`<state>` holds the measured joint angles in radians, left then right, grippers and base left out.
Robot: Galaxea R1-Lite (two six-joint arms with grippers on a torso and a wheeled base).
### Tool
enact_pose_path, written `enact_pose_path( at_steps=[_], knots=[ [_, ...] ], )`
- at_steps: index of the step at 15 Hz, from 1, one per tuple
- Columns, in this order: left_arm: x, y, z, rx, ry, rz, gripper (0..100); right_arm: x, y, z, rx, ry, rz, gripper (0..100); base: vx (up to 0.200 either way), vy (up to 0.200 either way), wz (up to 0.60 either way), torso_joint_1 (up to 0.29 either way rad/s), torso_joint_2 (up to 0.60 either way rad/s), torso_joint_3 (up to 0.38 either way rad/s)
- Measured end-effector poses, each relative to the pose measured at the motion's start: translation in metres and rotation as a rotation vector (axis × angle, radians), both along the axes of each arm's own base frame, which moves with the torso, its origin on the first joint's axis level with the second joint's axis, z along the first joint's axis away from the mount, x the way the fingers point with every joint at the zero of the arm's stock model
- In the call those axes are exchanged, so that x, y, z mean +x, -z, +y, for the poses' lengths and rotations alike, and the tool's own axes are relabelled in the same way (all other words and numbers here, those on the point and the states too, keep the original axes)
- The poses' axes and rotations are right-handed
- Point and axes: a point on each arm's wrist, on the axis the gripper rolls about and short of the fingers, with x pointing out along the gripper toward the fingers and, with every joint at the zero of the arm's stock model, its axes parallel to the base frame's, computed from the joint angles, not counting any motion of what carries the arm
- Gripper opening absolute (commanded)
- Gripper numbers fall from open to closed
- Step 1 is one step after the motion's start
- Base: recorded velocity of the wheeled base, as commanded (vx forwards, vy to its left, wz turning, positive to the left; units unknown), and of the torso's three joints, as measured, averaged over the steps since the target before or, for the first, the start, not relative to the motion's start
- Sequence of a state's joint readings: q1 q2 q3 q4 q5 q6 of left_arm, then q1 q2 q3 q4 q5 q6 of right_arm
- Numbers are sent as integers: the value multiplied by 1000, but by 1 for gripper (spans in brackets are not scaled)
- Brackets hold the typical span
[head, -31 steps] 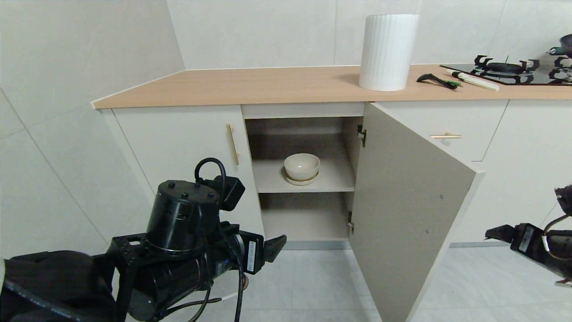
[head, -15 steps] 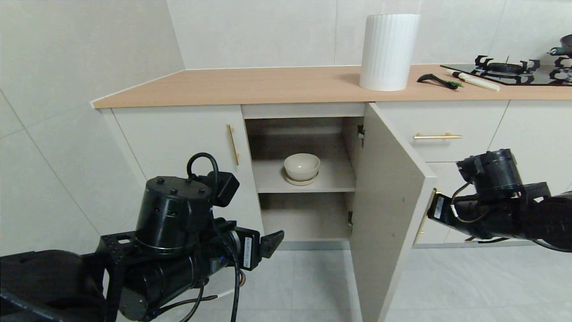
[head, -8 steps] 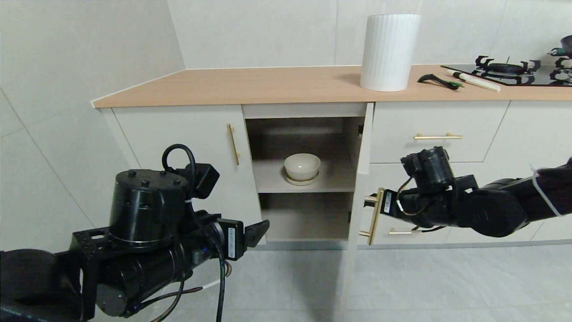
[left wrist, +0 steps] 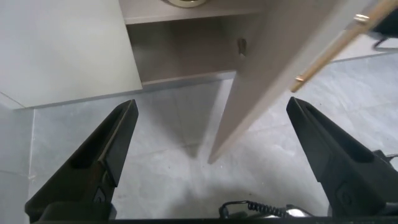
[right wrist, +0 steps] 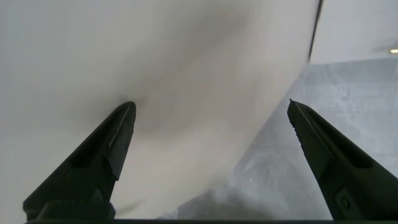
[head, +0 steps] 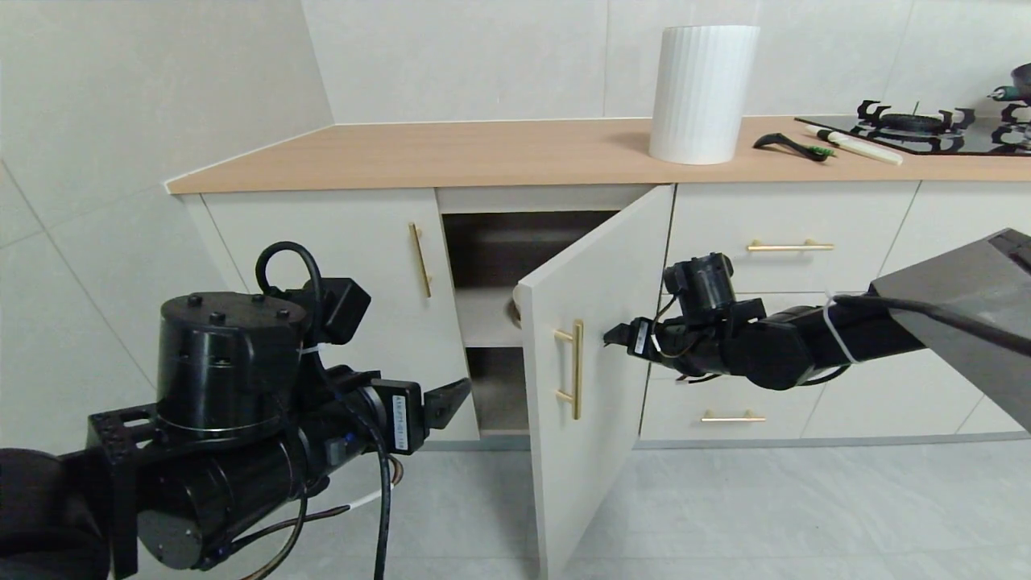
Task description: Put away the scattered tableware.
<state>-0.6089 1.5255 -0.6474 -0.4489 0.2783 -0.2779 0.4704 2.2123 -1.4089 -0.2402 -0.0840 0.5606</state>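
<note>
The bowl [head: 512,309] is sitting on the cabinet shelf [head: 486,316] behind the cabinet door [head: 600,419]. Only a sliver of it is peeking past the door's free edge, so the tableware is looking put away. The door is standing partly open, angled out over the floor. My right end effector [head: 614,333] is hovering at the door's outer face, just beside its brass handle [head: 575,369], with its fingers spread wide and holding nothing. I cannot tell whether it is touching the panel. My left end effector [left wrist: 211,106] is hanging low, off the door's free edge, also spread and empty. I am judging the step in hand to be shutting the door. The next move is calling for a steady push on that face until the door is lying flush.
</note>
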Motion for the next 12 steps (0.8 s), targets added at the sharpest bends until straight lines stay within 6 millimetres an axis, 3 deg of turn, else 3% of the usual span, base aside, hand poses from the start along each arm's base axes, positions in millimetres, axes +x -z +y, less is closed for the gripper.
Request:
enact_pose_path(
  at_steps=[3, 9, 12],
  knots=[
    [-1, 0, 1, 4, 0, -3, 100, 11, 10, 6, 2, 1, 0, 100, 0, 0, 0, 0, 0, 0],
    [-5, -10, 5, 7, -4, -45, 100, 22, 21, 14, 37, 26, 10, 100, 200, 0, 0, 0, 0, 2],
    [-10, -18, 10, 26, -19, -86, 100, 28, 23, 19, 74, 45, 11, 100, 0, 0, 0, 0, 0, 0]
  ],
)
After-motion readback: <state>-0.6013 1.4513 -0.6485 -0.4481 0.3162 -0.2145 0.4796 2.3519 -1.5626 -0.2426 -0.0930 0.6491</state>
